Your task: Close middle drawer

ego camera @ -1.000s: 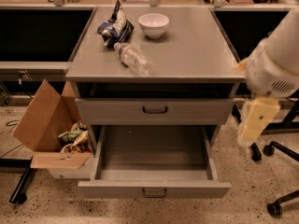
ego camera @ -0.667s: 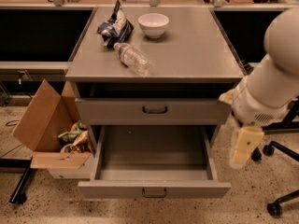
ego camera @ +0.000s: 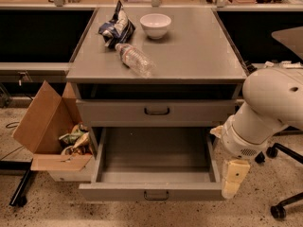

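Observation:
The middle drawer [ego camera: 118, 192] is a wide grey metal drawer with a low front panel and a small dark loop handle [ego camera: 156, 195]. It stands pulled far out, and its inside looks empty. Above it, the taller-fronted grey drawer [ego camera: 199, 111] is shut. The lowest drawer is out of view. My gripper [ego camera: 232, 186] is a cream piece hanging down from the white arm [ego camera: 270, 112]. It is just right of the open drawer's front right corner, at about the height of the front panel.
On the cabinet top [ego camera: 203, 51] lie a white bowl [ego camera: 155, 25], a plastic bottle [ego camera: 135, 59] on its side and a crumpled snack bag [ego camera: 116, 27]. An open cardboard box [ego camera: 42, 122] of rubbish sits left of the drawer. Office chair legs [ego camera: 284, 207] stand at right.
The arm has swung left and down. The gripper has dropped from beside the upper drawer's right end to the open drawer's front right corner. The drawer has not moved.

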### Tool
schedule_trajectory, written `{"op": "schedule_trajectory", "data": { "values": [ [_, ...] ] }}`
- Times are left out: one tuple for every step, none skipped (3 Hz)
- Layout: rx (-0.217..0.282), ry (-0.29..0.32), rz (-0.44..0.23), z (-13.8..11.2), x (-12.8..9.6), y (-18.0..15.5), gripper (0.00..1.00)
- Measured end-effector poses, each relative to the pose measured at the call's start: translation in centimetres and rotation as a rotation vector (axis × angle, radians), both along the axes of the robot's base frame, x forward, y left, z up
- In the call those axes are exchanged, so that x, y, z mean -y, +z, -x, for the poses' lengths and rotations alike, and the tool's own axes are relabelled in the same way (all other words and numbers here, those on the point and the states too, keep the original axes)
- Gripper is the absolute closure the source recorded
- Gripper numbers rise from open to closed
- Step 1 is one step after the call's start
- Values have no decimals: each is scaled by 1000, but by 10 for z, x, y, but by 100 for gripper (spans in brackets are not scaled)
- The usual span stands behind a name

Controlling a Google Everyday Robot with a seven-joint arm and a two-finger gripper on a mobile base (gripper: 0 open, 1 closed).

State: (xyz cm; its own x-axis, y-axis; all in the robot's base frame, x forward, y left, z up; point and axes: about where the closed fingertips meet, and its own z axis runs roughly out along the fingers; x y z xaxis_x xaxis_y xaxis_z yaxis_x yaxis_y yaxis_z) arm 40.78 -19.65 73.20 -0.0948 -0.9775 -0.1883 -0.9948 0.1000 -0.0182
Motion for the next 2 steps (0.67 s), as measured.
{"op": "schedule_trajectory", "data": {
  "values": [
    [0, 0, 0, 0, 0, 0, 0],
    [-41, 38, 20, 8, -7, -47, 0]
  ]
}}
